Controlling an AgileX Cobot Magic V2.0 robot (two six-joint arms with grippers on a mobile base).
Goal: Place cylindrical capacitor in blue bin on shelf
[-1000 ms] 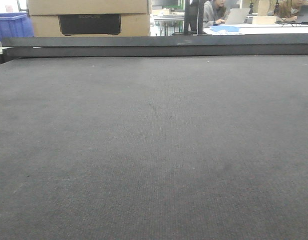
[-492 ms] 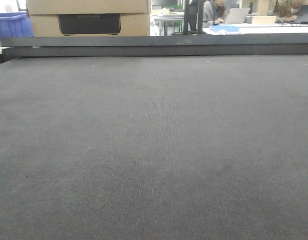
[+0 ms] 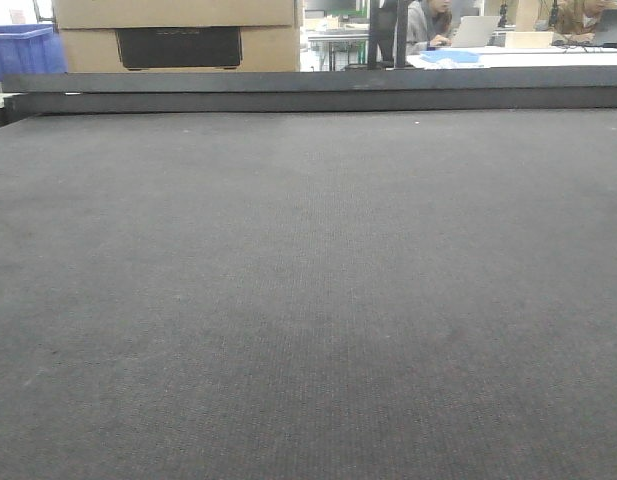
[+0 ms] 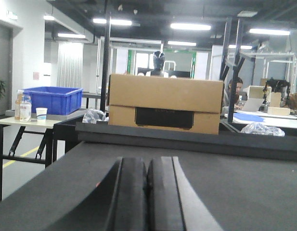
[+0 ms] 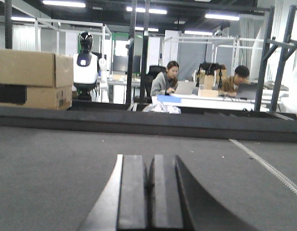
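The cylindrical capacitor and the stainless steel shelf are out of view in every frame. My left gripper (image 4: 147, 161) is shut and empty, its black pads pressed together low over the dark grey felt tabletop (image 4: 244, 192). My right gripper (image 5: 149, 159) is also shut and empty, low over the same tabletop (image 5: 47, 168). Neither gripper shows in the front view, which shows only bare felt (image 3: 308, 300).
A raised dark rail (image 3: 318, 92) borders the table's far edge. Behind it stand a cardboard box (image 4: 165, 103) and a blue crate (image 4: 52, 98) on a side table at the left. People sit at desks (image 5: 206, 98) at the far right. A white strip (image 5: 266, 166) crosses the felt at the right.
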